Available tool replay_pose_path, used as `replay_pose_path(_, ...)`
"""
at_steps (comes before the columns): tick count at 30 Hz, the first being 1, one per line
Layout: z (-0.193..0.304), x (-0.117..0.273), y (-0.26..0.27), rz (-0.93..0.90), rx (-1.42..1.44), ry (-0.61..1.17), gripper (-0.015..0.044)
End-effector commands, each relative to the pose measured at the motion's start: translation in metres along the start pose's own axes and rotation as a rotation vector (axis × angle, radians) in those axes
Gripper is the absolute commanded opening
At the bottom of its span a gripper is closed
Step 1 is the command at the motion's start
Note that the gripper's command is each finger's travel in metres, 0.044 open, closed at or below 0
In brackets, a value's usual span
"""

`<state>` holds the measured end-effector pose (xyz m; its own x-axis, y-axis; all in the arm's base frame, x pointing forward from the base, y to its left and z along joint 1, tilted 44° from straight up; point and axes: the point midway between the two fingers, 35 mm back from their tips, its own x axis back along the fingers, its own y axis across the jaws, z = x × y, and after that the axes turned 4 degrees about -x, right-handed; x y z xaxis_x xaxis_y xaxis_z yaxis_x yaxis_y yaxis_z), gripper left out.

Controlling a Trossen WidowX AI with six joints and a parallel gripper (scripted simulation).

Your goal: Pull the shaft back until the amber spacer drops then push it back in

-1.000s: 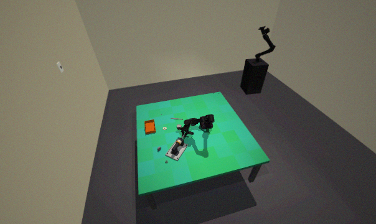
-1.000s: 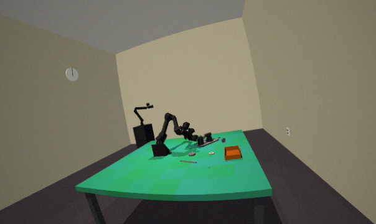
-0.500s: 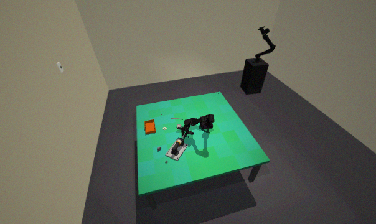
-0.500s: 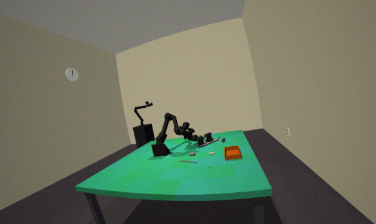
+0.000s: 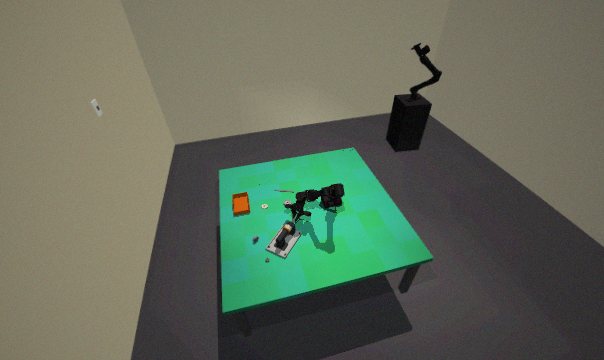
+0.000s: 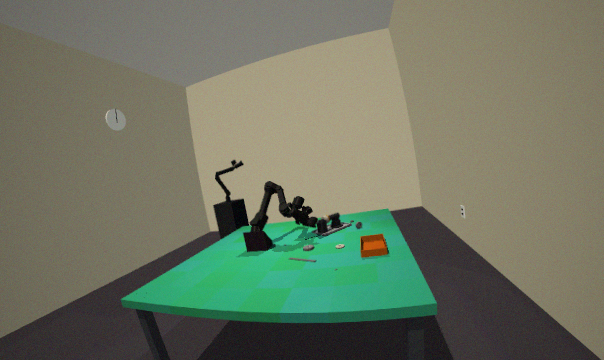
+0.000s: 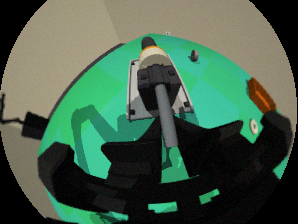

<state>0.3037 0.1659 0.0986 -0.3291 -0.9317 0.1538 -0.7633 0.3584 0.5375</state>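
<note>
Green patchwork surface (image 5: 372, 245) (image 6: 252, 290) (image 7: 95, 85); orange tray (image 5: 241, 204) (image 6: 374, 246) (image 7: 261, 95) placed near one edge, pale plate (image 5: 274, 248) (image 6: 340, 229) (image 7: 133, 95) laid inward from the edges.

Grey shaft (image 7: 167, 117) (smooth, matt).
</note>
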Motion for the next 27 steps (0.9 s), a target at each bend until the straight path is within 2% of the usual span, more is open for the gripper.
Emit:
replay_pose_path(1, 0.0016, 0.0008, 0.0003, -0.002, 0.003, 0.001, 0.0000)
replay_pose_path(27, 0.0038, 0.0029, 0.0001, -0.002, 0.002, 0.002, 0.0000)
